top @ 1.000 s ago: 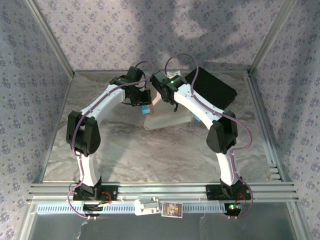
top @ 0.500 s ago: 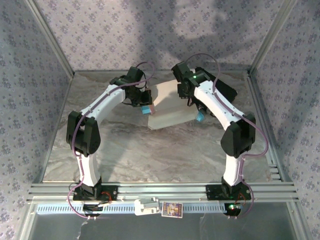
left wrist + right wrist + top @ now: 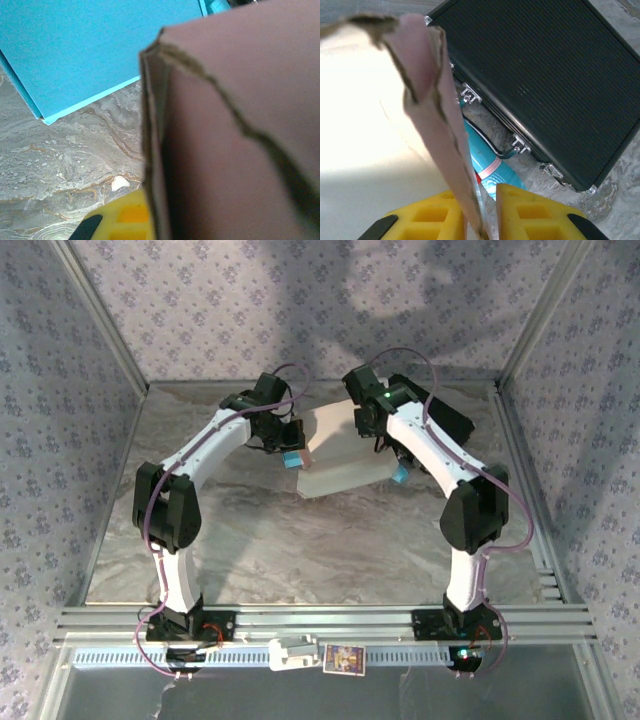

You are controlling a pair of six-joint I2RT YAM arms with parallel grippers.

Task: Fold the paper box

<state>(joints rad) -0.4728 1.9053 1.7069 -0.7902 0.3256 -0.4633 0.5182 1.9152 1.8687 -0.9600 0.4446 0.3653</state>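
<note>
The paper box (image 3: 340, 452), pale with raw brown edges, sits at the back middle of the table between both arms. My left gripper (image 3: 291, 457) is at its left side. In the left wrist view, one yellow finger (image 3: 120, 220) presses against the brown box wall (image 3: 225, 150), and the gripper is shut on it. My right gripper (image 3: 399, 473) is at the box's right side. In the right wrist view, a box flap (image 3: 437, 130) stands between its yellow fingers (image 3: 527, 212). The right gripper (image 3: 482, 195) is open: the flap lies along the left finger, with a gap to the right one.
A black case (image 3: 440, 415) with metal latches (image 3: 545, 75) lies at the back right, just beyond the right gripper. A teal pen-like tool (image 3: 487, 162) lies between case and box. A flat blue box (image 3: 100, 50) lies just in front of the left gripper. Patterned walls enclose the table.
The right arm has swung from over the box's middle to its right side, and its jaws have parted around the flap. The box top is uncovered. The left arm has held still.
</note>
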